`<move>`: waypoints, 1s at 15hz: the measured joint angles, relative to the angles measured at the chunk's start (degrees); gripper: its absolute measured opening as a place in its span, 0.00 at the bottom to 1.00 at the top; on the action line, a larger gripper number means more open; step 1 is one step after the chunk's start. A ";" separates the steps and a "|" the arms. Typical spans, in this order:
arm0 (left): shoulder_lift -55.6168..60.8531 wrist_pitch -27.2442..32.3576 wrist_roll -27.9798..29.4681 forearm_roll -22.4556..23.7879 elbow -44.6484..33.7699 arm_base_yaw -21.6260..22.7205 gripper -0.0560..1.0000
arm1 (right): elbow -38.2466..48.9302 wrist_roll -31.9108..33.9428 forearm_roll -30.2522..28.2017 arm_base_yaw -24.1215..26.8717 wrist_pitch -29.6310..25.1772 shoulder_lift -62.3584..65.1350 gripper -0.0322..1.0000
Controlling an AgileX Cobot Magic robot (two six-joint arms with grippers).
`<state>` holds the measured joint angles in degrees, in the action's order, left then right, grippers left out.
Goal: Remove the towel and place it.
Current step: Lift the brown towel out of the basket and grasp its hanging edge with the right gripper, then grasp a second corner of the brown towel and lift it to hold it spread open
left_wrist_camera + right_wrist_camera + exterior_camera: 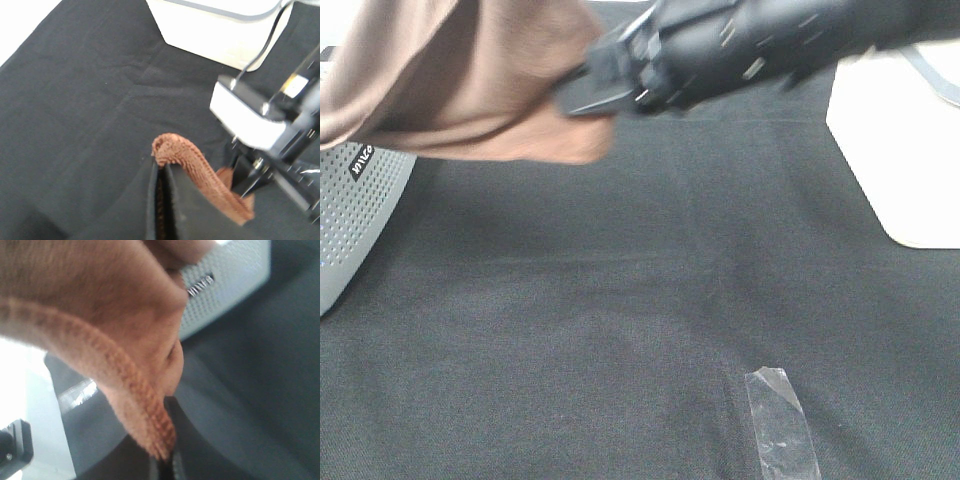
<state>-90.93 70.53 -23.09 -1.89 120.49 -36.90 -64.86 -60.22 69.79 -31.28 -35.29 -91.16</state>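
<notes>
The brown towel (470,70) hangs bunched above the black cloth at the far left of the high view. From the right, my right gripper (578,95) reaches across and is shut on the towel's near edge. In the right wrist view the stitched hem of the towel (125,385) runs down into my right gripper (162,462). In the left wrist view my left gripper (161,167) is shut on a fold of the towel (200,175), with the right arm's wrist close beside it. My left gripper is out of frame in the high view.
A grey perforated box (360,210) stands at the left edge under the towel. A white block (900,150) sits at the right. A strip of clear tape (782,425) lies on the black table cloth (620,300) near the front.
</notes>
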 joint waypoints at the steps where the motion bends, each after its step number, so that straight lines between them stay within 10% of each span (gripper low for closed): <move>1: 0.00 0.00 -2.75 0.00 0.00 0.00 0.05 | -4.07 13.58 -14.04 0.00 -1.89 1.60 0.04; 5: 0.00 -2.69 -12.32 0.00 0.00 0.00 0.05 | -21.31 44.35 -49.22 0.00 -17.30 2.12 0.04; 8: 0.00 -8.14 -13.12 0.86 0.00 0.00 0.05 | -33.80 48.41 -61.59 0.00 -25.90 2.12 0.04; 15: -1.43 -21.89 -13.18 6.47 0.00 0.00 0.05 | -53.11 49.96 -83.59 0.00 -25.78 -0.92 0.04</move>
<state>-92.36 48.64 -36.27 4.58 120.49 -36.90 -117.97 -10.26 -13.81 -31.28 -61.08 -92.07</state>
